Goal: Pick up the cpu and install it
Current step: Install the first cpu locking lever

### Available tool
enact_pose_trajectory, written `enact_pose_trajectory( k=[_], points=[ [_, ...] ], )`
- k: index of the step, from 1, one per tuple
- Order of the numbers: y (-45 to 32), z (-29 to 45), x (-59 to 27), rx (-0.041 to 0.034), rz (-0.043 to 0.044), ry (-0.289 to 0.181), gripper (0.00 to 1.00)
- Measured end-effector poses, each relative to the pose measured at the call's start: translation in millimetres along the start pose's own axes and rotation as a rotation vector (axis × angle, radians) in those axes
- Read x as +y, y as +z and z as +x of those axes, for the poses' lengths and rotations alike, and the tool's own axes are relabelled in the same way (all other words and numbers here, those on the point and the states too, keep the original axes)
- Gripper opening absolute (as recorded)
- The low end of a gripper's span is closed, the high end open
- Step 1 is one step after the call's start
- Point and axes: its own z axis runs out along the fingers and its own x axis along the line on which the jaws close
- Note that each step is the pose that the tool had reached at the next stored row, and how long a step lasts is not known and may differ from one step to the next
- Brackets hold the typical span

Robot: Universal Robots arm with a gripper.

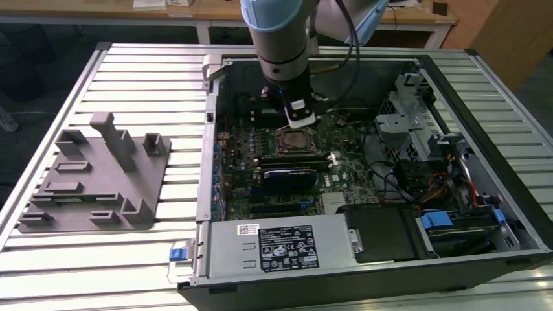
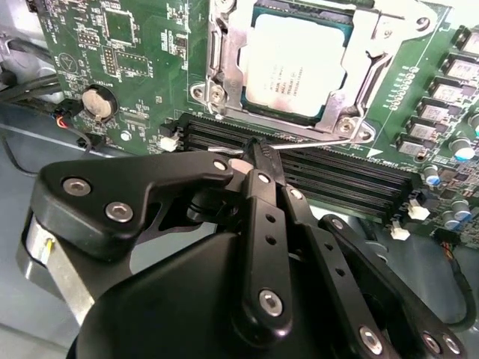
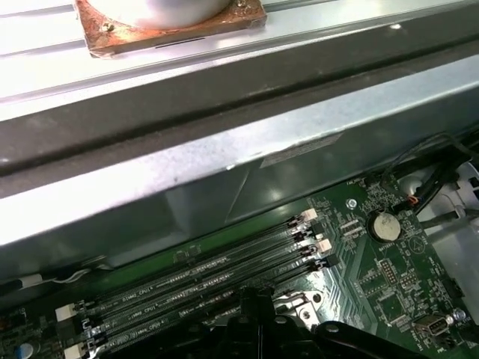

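An open desktop computer case (image 1: 484,116) lies on its side on a desk (image 1: 138,71) of ribbed silver metal slats. The robot arm reaches down into the case from above, and its gripper (image 2: 251,161) hangs low over the green motherboard (image 2: 135,52).

In the second wrist view the black fingers (image 2: 262,179) are clenched together at their tips, with nothing held between them. A thin bright metal socket lever (image 2: 314,143) runs just past the fingertips; whether the tips touch it cannot be told.

The cpu (image 2: 298,63) is just beyond the fingertips, already seated flat in its socket on the motherboard. A shiny steel socket frame (image 2: 224,71) surrounds it, with screws at the corners. Between the fingers and the cpu run long black memory slots (image 2: 337,168).

The cpu is a small, flat, stiff square with a smooth pale silver metal lid and a thin green rim. It looks light, slippery on top and fragile underneath, so it is probably best held by its opposite edges and kept level.

A round silver coin battery (image 2: 99,101) sits on the board off to one side of the fingers. On the desk beside the case, well away from the fingers, stands a grey plastic fixture tray (image 1: 95,175) with upright posts and blocks.
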Motion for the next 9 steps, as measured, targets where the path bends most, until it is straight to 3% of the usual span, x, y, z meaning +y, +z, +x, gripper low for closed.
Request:
enact_pose_trajectory(
  k=[9],
  points=[
    [3.5, 0.8, 0.0, -0.0078, 0.0046, 0.014, 0.11]
  ],
)
